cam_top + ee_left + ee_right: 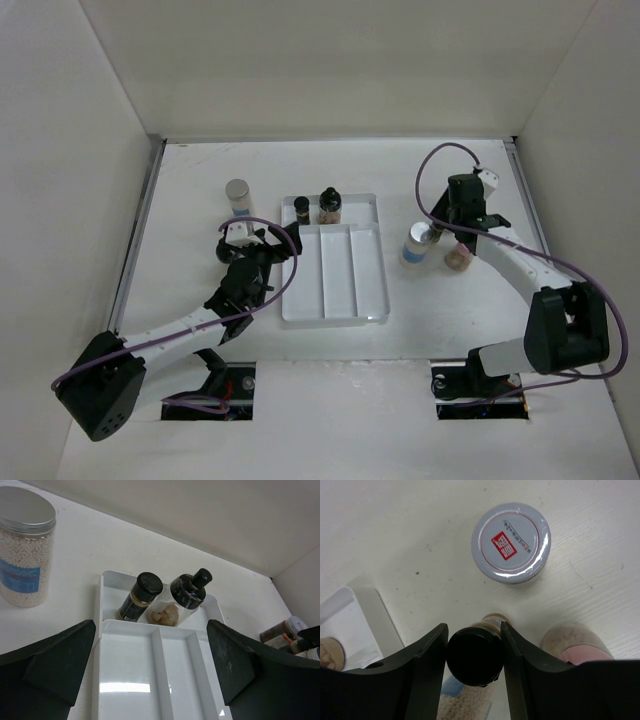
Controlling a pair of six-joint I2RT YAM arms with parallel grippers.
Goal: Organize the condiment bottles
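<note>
At the far left of the desk (190, 180), a silver-capped bottle (238, 197) of pale beads with a blue label stood upright, well apart from the others and just off the far left corner of the white tray (372, 300). The left end effector (272, 243) hovered at the tray's left rim; in its wrist view, its fingers (50, 665) stood wide apart over the long compartments and gripped nothing.

Two bottles stood side by side in the tray's far cross compartment: a brown bottle (140, 596) with a broad black cap and, to its right, a clear bottle (189, 591) with a narrow black cap. Something pale (164, 615) lay low inside the clear one; what it was could not be told.

Right of the tray, on the bare desk, stood a pale blue-labelled bottle (413, 248) and, just beside it, a pink-capped bottle (458, 258). The right end effector (440, 232) was between and above these two. Its wrist view showed both fingers (427, 665) pressed against the sides of a black-capped bottle (473, 655), closed partway upon it. Whether this bottle was clear of the desk could not be told. Near it stood a silver-grey cap (511, 542) with a red mark; whether that cap belonged to the blue-labelled bottle could not be told.
</note>
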